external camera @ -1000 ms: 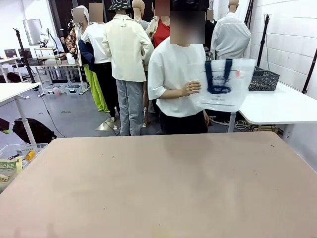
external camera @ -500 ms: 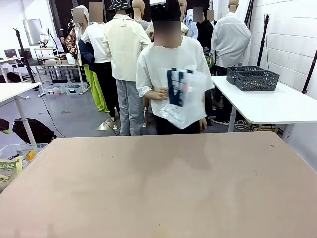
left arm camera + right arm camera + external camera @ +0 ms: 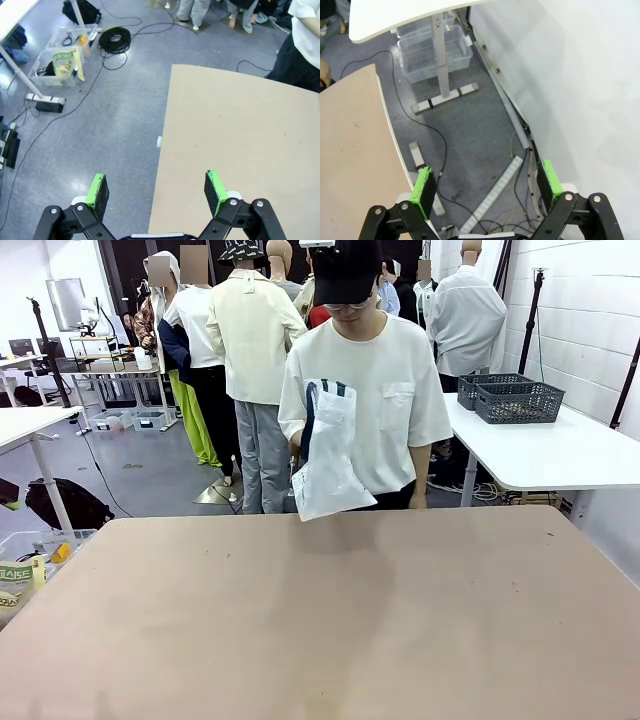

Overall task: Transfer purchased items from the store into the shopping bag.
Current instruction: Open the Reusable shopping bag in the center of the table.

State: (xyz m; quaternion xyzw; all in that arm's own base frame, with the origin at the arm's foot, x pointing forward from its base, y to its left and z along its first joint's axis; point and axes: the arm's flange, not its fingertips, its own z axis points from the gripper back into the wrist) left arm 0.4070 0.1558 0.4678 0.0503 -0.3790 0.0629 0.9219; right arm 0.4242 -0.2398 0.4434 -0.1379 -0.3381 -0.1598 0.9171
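A person in a white T-shirt stands at the far edge of the beige table [image 3: 320, 620] and holds the shopping bag [image 3: 327, 460], whitish with navy handles, hanging folded just above that edge. Two dark latticed baskets [image 3: 515, 398] sit on the white side table at the right; I cannot tell which of them is the store. The purchased items are out of view. My left gripper [image 3: 156, 192] is open over the beige table's left edge [image 3: 165, 150] and the floor. My right gripper [image 3: 487, 189] is open above the floor beside the table's right edge [image 3: 382, 115]. Neither holds anything.
The white side table [image 3: 570, 455] stands close to the far right corner. A clear bin with packets [image 3: 65, 62] and a cable coil [image 3: 115, 36] lie on the floor at the left. A clear bin [image 3: 436, 52] and cables lie by the right wall.
The person has turned from the side table to face my table. The bag has swung from the right to the front of the torso and down toward the table edge. The grippers have stayed open.
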